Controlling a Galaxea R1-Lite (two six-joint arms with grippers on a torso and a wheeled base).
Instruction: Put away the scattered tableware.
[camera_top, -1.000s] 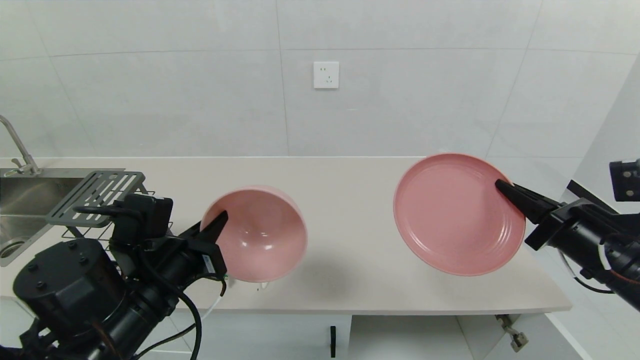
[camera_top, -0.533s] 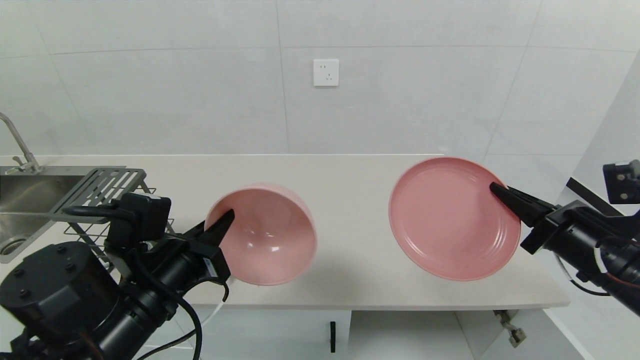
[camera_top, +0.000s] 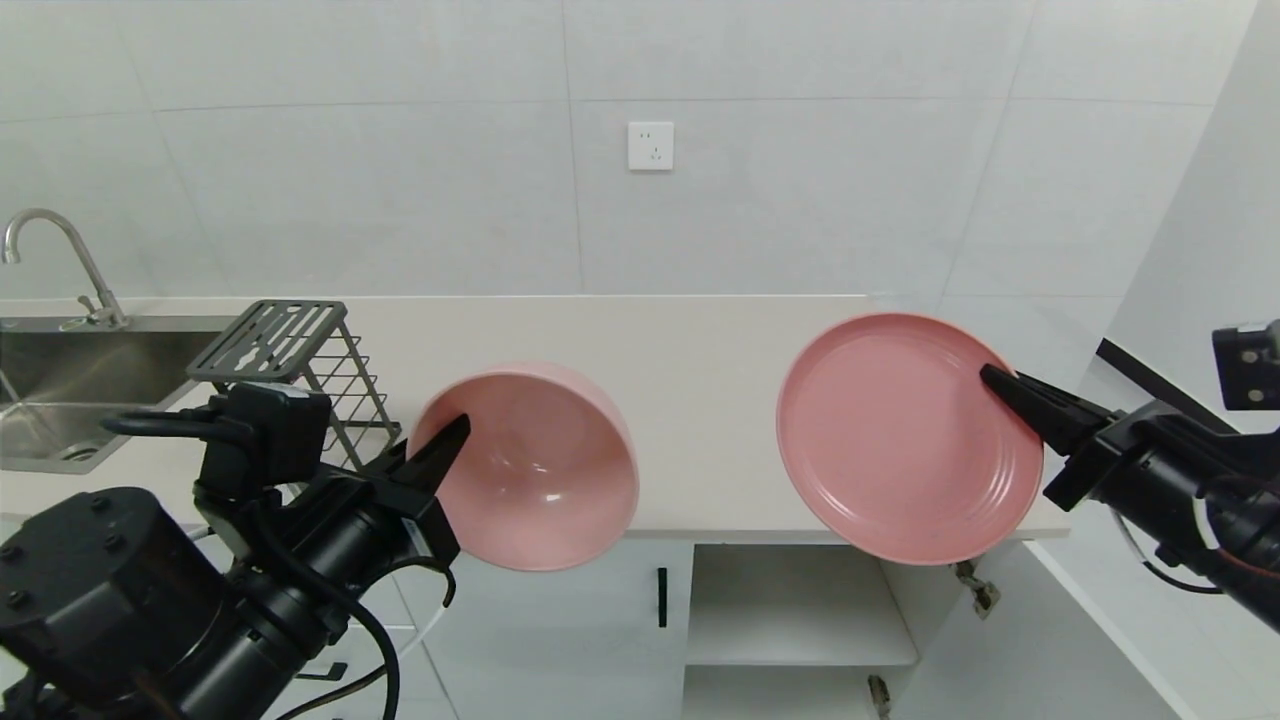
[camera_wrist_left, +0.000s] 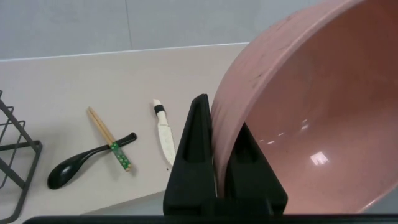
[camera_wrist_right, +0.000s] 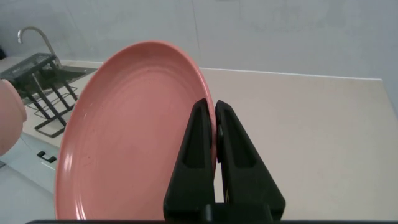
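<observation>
My left gripper (camera_top: 440, 445) is shut on the rim of a pink bowl (camera_top: 535, 470), held tilted in the air at the counter's front edge; the same grip on the pink bowl (camera_wrist_left: 311, 124) shows in the left wrist view, gripper (camera_wrist_left: 217, 134). My right gripper (camera_top: 1000, 385) is shut on the rim of a pink plate (camera_top: 900, 435), held tilted above the counter's right end. The right wrist view has the plate (camera_wrist_right: 130, 137) clamped in that gripper (camera_wrist_right: 211, 118). On the counter below the bowl lie a black spoon (camera_wrist_left: 84, 167), chopsticks (camera_wrist_left: 111, 140) and a white knife (camera_wrist_left: 164, 132).
A grey wire dish rack (camera_top: 300, 365) stands on the beige counter (camera_top: 700, 350) left of the bowl, beside a steel sink (camera_top: 70, 385) with a tap (camera_top: 50, 250). Under the counter a cabinet (camera_top: 790, 610) stands open, its door swung out at the right.
The whole head view has shifted: the counter now sits farther off and the open cabinet below shows, so the camera moved back. Both grippers keep their hold on bowl and plate.
</observation>
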